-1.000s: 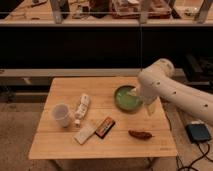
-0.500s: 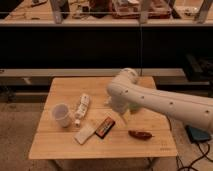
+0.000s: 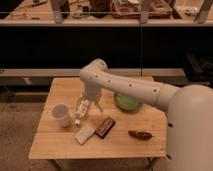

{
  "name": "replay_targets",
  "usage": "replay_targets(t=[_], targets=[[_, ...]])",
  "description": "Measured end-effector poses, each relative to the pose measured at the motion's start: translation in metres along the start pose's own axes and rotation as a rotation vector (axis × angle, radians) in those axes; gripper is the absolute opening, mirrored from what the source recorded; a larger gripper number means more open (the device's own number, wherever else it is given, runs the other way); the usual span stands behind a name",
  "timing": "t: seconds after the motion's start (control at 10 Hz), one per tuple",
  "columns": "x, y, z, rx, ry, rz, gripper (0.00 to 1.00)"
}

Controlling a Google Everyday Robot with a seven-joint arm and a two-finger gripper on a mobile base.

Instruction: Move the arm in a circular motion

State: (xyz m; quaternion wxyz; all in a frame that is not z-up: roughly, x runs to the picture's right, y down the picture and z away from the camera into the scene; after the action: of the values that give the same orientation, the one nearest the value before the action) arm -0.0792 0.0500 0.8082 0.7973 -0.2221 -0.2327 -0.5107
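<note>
The arm (image 3: 131, 89), thick, white and dotted with small dark marks, reaches from the lower right across the wooden table (image 3: 65, 90) to a bulbous joint (image 3: 94, 71) near the table's back left. From that joint a narrower tip points down. The gripper (image 3: 92, 103) hangs at its end, well above the table top, right beside a white bottle (image 3: 81, 110) lying on its side. Nothing shows in the gripper.
A white cup (image 3: 61, 114) stands at the table's left. A green bowl (image 3: 127, 103) sits partly behind the arm. A dark snack bar (image 3: 105, 127), a white packet (image 3: 85, 134) and a reddish-brown item (image 3: 140, 134) lie near the front edge. Dark shelving runs behind.
The arm has swung steadily left, from over the green bowl to the table's left half. Its big segment now fills the right side of the view. The objects on the table have not moved.
</note>
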Motion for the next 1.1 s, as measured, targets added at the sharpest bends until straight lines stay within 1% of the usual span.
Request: replay_targets(t=[0.1,0.2,0.3,0.4,0.5,0.6,0.7,0.8,0.9,1.0,1.1], targets=[[0.030,-0.006,-0.011,0.010,0.031,0.001,0.80],[0.071,-0.007,-0.032,0.031,0.082,0.021,0.80],[0.098,-0.001,-0.045,0.046,0.115,0.049,0.80],[0.123,0.011,-0.058,0.057,0.150,0.085,0.80],[0.152,0.033,-0.074,0.073,0.192,0.143,0.80],[0.181,0.071,-0.095,0.092,0.247,0.233,0.80],[0.193,0.096,-0.107,0.101,0.277,0.292,0.80],[0.202,0.130,-0.120,0.107,0.312,0.368,0.80],[0.203,0.176,-0.135,0.109,0.352,0.466,0.80],[0.195,0.209,-0.143,0.106,0.375,0.533,0.80],[0.181,0.233,-0.147,0.101,0.387,0.582,0.80]])
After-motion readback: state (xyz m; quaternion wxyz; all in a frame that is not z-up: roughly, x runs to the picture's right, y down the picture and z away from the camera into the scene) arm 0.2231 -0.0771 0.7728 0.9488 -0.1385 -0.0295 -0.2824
